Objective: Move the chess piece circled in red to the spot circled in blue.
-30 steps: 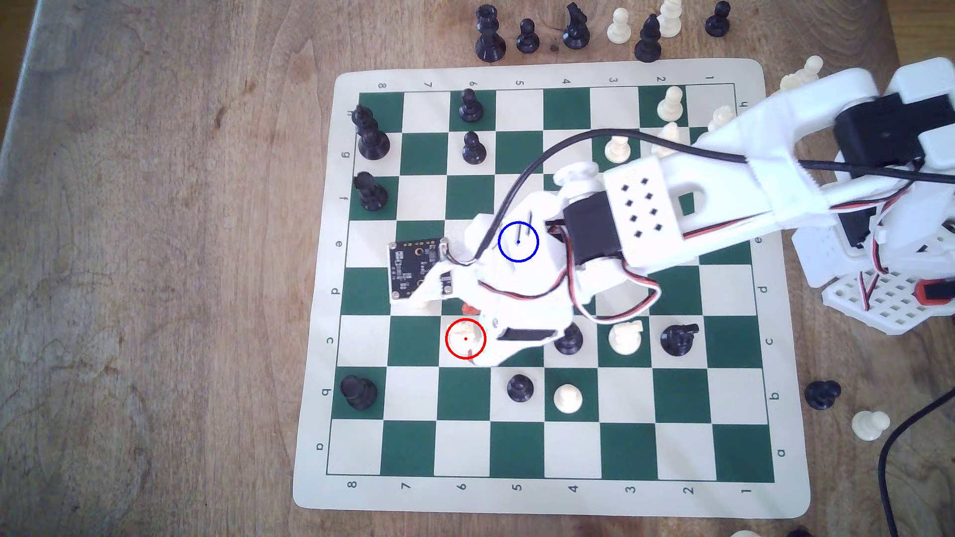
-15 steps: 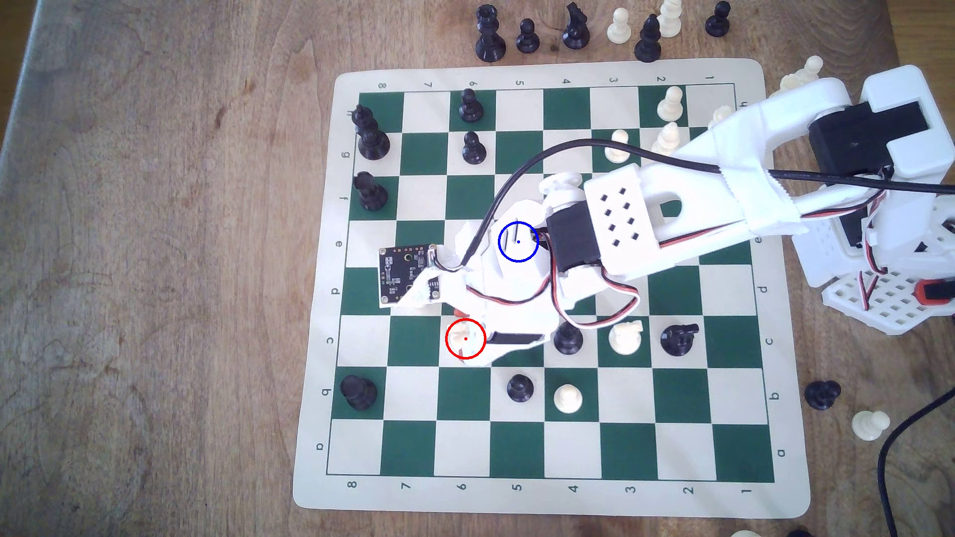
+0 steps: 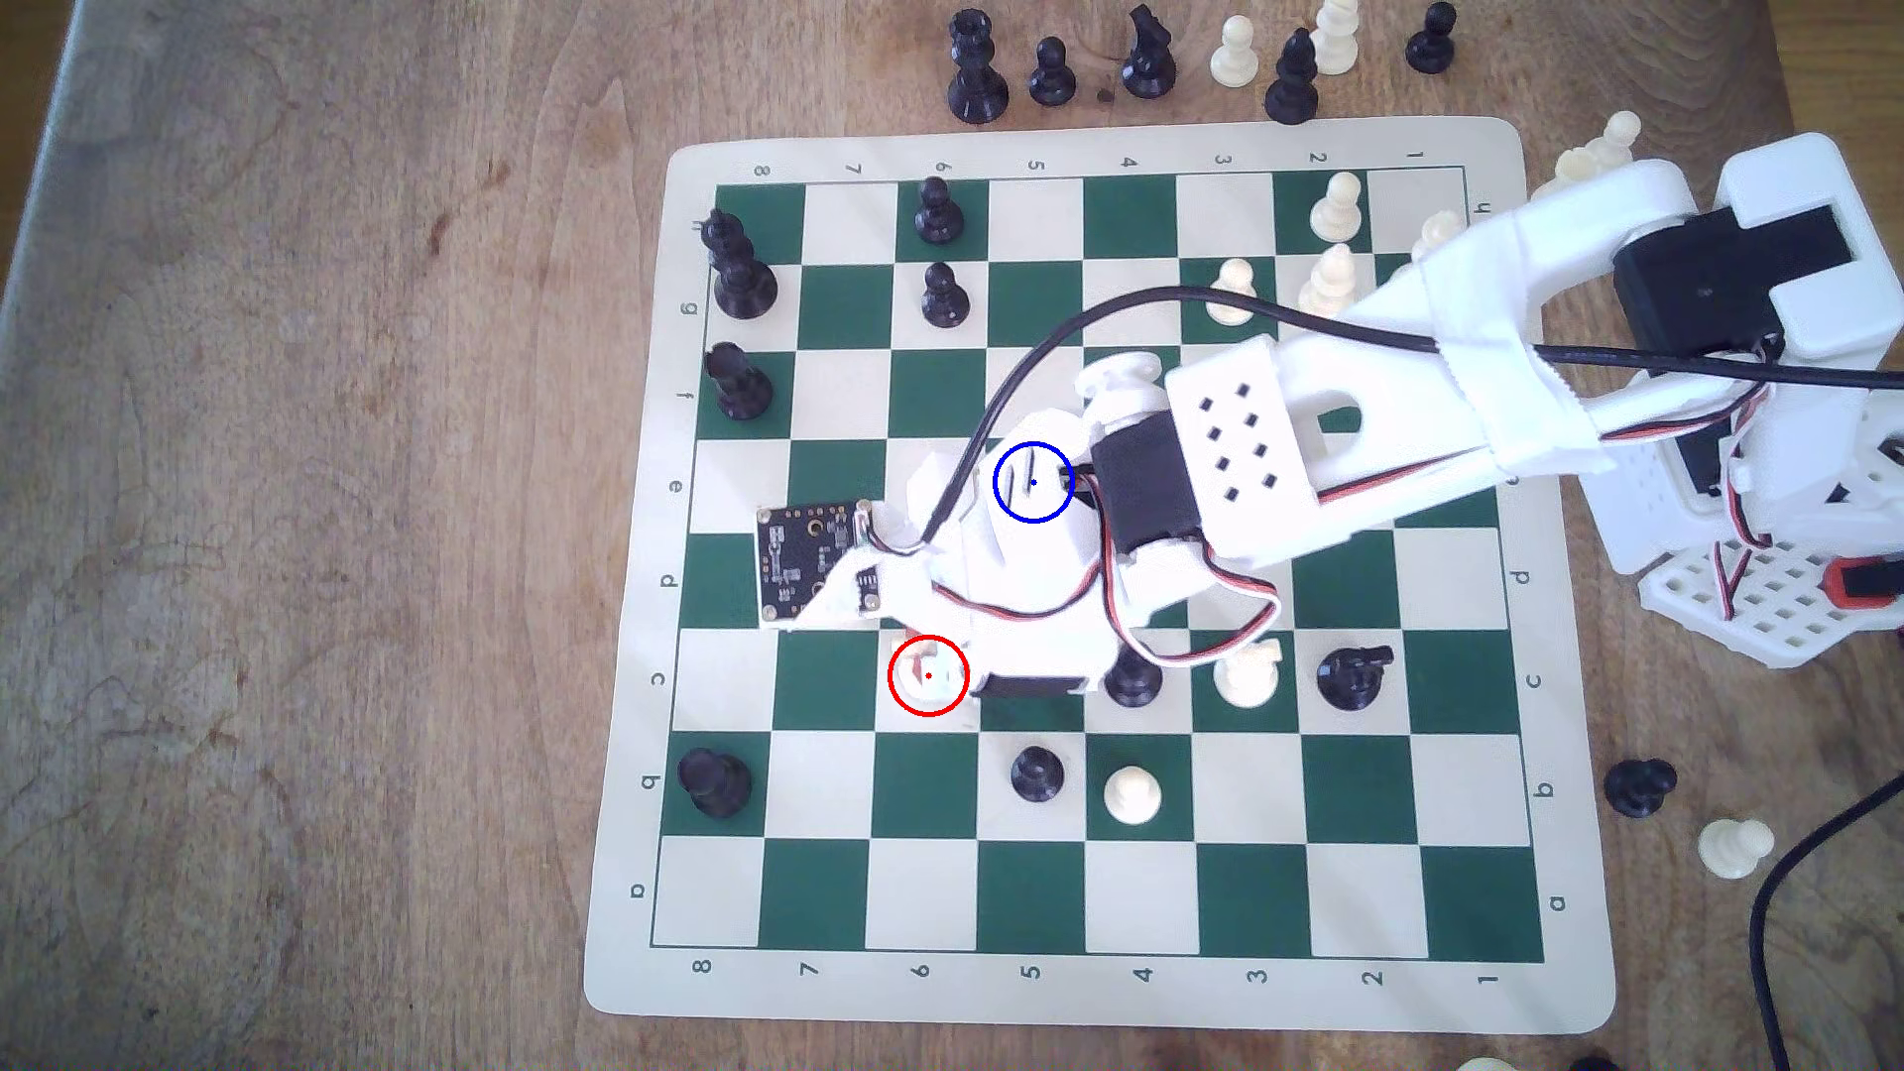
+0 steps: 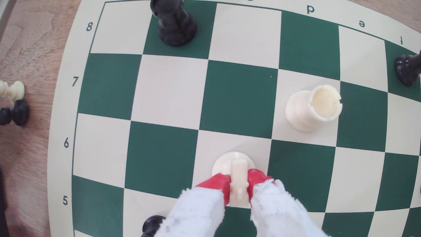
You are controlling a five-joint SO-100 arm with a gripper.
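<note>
The chess piece circled in red [image 3: 924,675] is a small cream piece with a round base and narrow top, standing on a cream square in row c. In the wrist view the same piece [image 4: 238,171] sits upright between two red fingertips [image 4: 216,184], which press its narrow top from both sides. My gripper [image 3: 932,669] [image 4: 238,185] is shut on it, and the base rests on the board. The blue ring [image 3: 1033,481] is drawn over my white arm, so the spot circled in blue is hidden under it.
A cream rook [image 4: 312,109] stands one square diagonally from the held piece. Close by on the board [image 3: 1133,989] are black pawns [image 3: 1035,772] [image 3: 1131,680], a cream knight [image 3: 1247,675] and a black rook [image 4: 175,22]. Loose pieces lie on the wood beyond the mat.
The jaws have closed around the cream piece's top. The wrist has shifted slightly toward the exterior view's left and settled over the red ring.
</note>
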